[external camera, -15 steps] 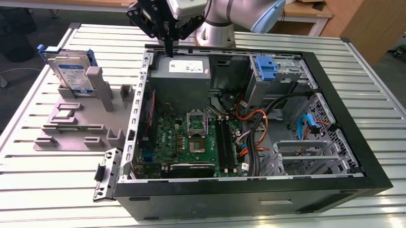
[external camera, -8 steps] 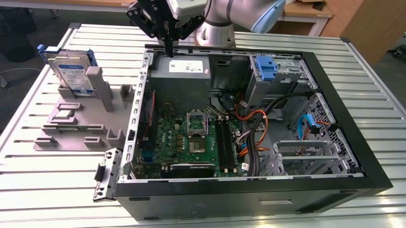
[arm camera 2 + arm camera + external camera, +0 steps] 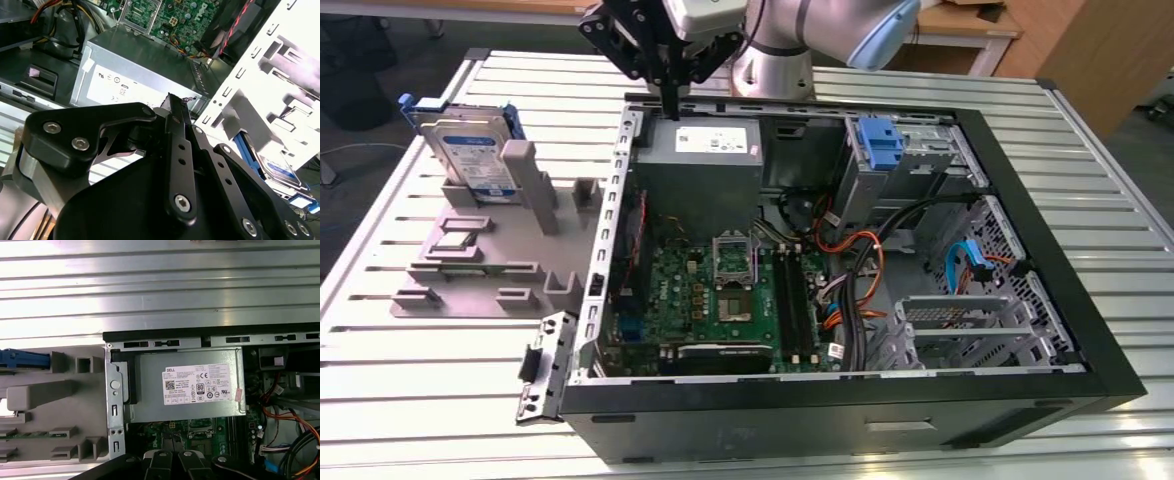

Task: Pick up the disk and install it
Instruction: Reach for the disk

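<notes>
The ribbed aluminium worktop (image 3: 427, 420) carries everything here. Directly under the end effector (image 3: 671, 112) lies a large black computer tower case (image 3: 854, 410), on its side with the panel off. Outside the case, to the exterior view's left of the end effector and lower than it, a pale grey moulded plastic fixture (image 3: 480, 270) with slots and posts rests on the worktop. The boxy grey metal power supply (image 3: 700, 150) with a white label is the closest thing to the end effector. It lies just below the fingertips, with a small gap between them in the exterior view, and it shows in both wrist views as well (image 3: 190, 385). Beyond the power supply, deeper in the case and towards the camera, is the green motherboard (image 3: 720, 300). A tall blue plastic bracket with a grey metal cage (image 3: 881, 145) stands inside the case on the exterior view's right of the end effector. The disk (image 3: 464, 155), a flat silver hard drive with a white-and-blue label in a blue plastic frame, stands upright in the grey fixture. It is well apart from the end effector, on the exterior view's left. The black end effector points downward with its fingers (image 3: 175, 115) pressed together and nothing held between them.
</notes>
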You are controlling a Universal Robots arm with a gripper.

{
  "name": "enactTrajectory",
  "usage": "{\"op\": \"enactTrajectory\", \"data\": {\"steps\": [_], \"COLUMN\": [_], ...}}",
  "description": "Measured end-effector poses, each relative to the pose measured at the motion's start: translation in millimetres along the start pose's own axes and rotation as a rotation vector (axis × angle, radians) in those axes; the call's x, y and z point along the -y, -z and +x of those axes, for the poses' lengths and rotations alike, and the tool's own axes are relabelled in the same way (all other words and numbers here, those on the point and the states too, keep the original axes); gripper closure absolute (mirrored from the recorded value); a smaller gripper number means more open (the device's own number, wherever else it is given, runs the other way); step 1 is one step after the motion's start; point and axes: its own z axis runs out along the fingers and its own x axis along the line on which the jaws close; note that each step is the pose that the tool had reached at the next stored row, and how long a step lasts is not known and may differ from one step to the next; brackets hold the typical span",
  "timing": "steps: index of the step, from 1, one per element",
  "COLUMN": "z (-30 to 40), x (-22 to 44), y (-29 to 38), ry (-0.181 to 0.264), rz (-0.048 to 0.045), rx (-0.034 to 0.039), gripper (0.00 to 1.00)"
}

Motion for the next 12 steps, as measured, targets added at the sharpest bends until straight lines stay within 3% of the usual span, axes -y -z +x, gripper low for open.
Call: {"op": "enactTrajectory", "data": {"steps": [12], "z": [29.4], "x": [2.1], "y": [-0.1], "ry": [0.000], "rz": [-0.0001], "rx": [0.0000], "gripper": [0.89]}}
